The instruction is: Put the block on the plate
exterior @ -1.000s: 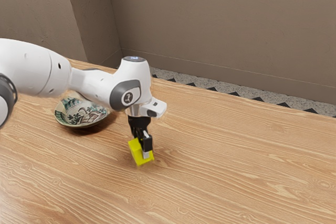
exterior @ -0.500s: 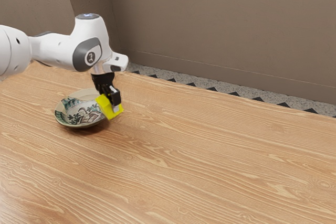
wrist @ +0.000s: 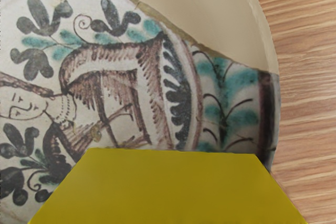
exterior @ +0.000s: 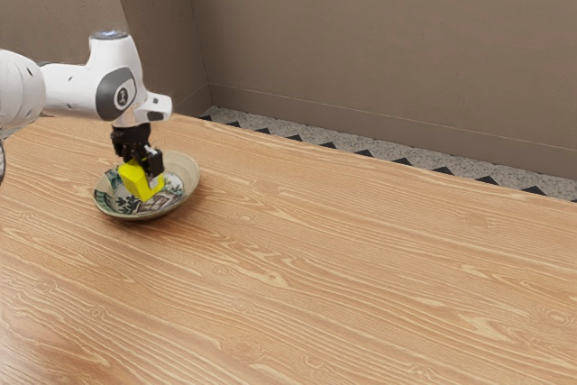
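My gripper (exterior: 151,175) is over the plate in the exterior view, shut on the yellow block (exterior: 138,181), which hangs tilted between the fingers. Below it lies the painted plate (exterior: 187,171), a shallow round dish with green and dark figures and a plain beige part. Whether the block touches the plate, I cannot tell. In the wrist view the block (wrist: 168,187) is large at the lower edge, with the plate's painted surface (wrist: 115,87) beyond it.
The wooden table (exterior: 361,277) stretches around the plate and toward the exterior view's right. A brown wall (exterior: 388,42) stands behind the table's far edge.
Carrying the block, my gripper has travelled toward the exterior view's left, first rising and then coming down a little, from beside the plate to over it. The plate has stayed where it was.
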{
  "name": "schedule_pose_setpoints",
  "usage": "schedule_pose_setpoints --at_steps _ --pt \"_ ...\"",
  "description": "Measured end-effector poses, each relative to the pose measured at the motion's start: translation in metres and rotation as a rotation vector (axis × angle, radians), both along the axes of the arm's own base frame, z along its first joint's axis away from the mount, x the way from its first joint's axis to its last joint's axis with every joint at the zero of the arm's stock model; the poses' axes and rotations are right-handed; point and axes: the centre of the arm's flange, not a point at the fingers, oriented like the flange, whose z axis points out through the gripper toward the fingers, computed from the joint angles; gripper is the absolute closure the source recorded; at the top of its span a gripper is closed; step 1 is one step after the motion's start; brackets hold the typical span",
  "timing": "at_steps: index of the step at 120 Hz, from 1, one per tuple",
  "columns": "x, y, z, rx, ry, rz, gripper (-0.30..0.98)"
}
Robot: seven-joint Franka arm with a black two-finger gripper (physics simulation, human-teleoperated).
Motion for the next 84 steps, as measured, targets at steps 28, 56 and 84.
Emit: schedule_pose_setpoints --at_steps 28,56,84 --pt "0.001 0.005 -0.009 -0.007 0.010 -0.001 0.08" --pt "-0.002 -0.009 0.042 -0.004 -0.062 -0.029 0.03" --pt "-0.013 -0.069 0.117 -0.024 -0.119 -0.123 0.01"
